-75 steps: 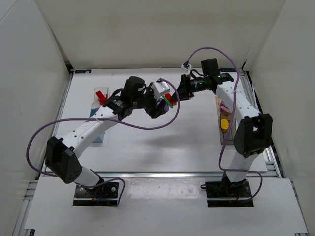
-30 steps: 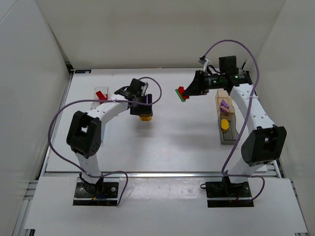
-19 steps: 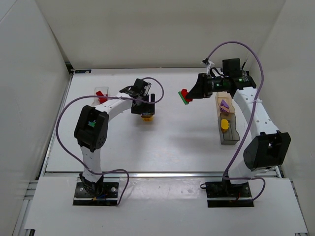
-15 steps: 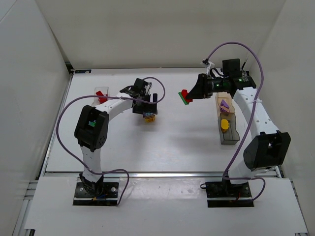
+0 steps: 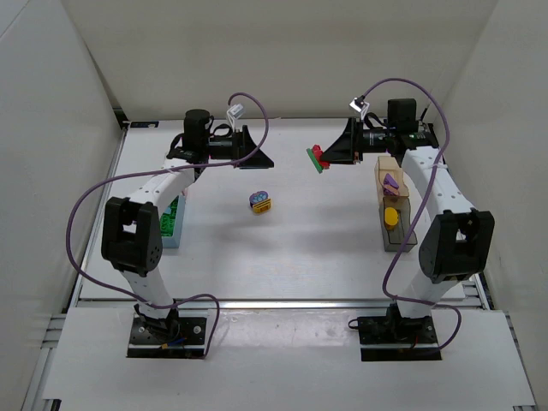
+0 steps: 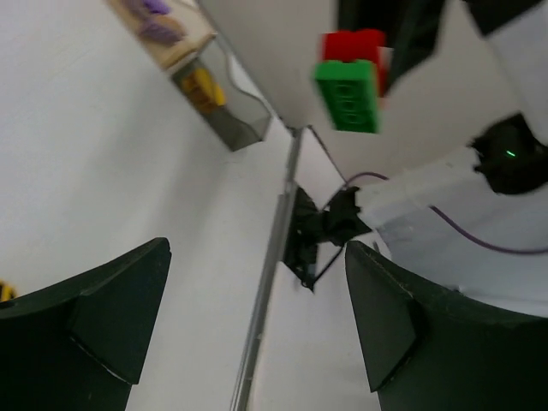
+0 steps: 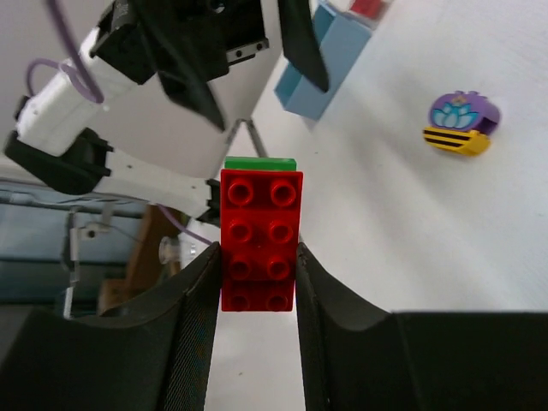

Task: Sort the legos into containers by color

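My right gripper [image 5: 330, 154] is shut on a red-on-green lego stack [image 5: 318, 158], held in the air above the table's rear middle. In the right wrist view the red brick [image 7: 260, 240] sits between the fingers with the green one [image 7: 260, 162] behind it. My left gripper [image 5: 257, 152] is open and empty, raised, and faces the stack [image 6: 351, 77]. A purple-and-yellow rounded lego [image 5: 260, 202] lies on the table; it also shows in the right wrist view [image 7: 461, 122]. The light blue container [image 5: 174, 237] holds a green lego [image 5: 169, 218].
The tan container [image 5: 390, 164] with a purple lego [image 5: 391, 181] and the dark container [image 5: 399, 240] with a yellow lego [image 5: 391, 217] stand at the right edge. A clear container with a red lego [image 7: 368, 7] stands behind the light blue container [image 7: 334, 60].
My left gripper has let go of the purple-and-yellow lego on the table, opened, and swung up and back. My right gripper has kept the stack and shifted slightly back.
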